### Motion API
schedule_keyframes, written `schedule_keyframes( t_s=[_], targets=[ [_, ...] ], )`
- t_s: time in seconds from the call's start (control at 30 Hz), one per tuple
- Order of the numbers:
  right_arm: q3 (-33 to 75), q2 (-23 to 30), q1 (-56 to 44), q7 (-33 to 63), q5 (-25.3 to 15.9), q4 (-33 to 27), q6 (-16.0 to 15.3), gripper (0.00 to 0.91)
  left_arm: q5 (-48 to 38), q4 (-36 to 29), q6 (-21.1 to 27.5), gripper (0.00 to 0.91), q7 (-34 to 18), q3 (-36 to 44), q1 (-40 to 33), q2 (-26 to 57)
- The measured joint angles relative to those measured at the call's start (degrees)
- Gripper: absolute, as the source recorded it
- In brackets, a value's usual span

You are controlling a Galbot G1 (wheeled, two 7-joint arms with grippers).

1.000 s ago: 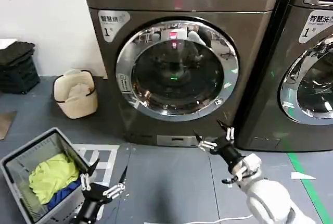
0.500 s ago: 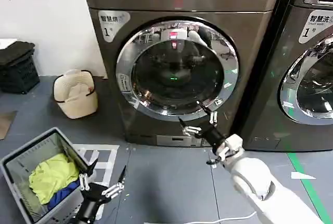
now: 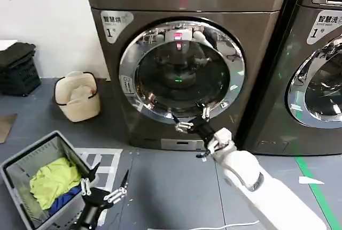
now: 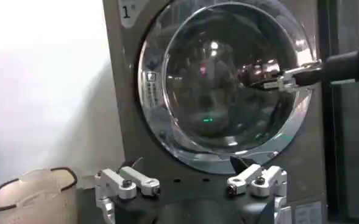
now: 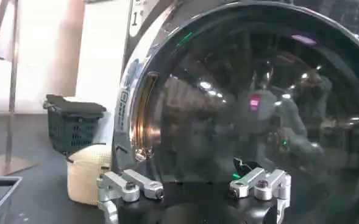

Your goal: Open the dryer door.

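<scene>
The dark grey dryer (image 3: 181, 5) faces me, and its round glass door (image 3: 181, 72) with a chrome ring is closed. My right gripper (image 3: 190, 121) is open, its fingers spread just in front of the ring's lower rim, slightly right of centre. The right wrist view looks close onto the door glass (image 5: 252, 103), with the right gripper (image 5: 194, 187) open and nothing between its fingers. My left gripper (image 3: 104, 186) hangs open low near the floor, beside the laundry bin. In the left wrist view the left gripper (image 4: 191, 185) faces the door (image 4: 228, 85) from farther off.
A second machine (image 3: 320, 80) stands close on the right. A grey bin (image 3: 21, 160) holding yellow and blue cloth sits at front left. A cream basket (image 3: 78, 96) and a black crate (image 3: 18, 69) stand by the left wall. Green tape (image 3: 315, 187) marks the floor.
My right arm has swung up and to the left, from the floor in front of the machine's right corner to the door's lower rim. The left gripper has stayed put.
</scene>
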Motion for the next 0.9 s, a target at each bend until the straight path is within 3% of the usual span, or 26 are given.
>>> schedule_keyframes(
  t_s=[0.9],
  targets=[
    [-7.62, 5.03, 10.35, 0.54, 0.37, -8.88, -1.05, 0.907, -0.28, 0.32, -0.02, 0.907, -0.02, -0.20, -0.36, -0.04]
  ],
)
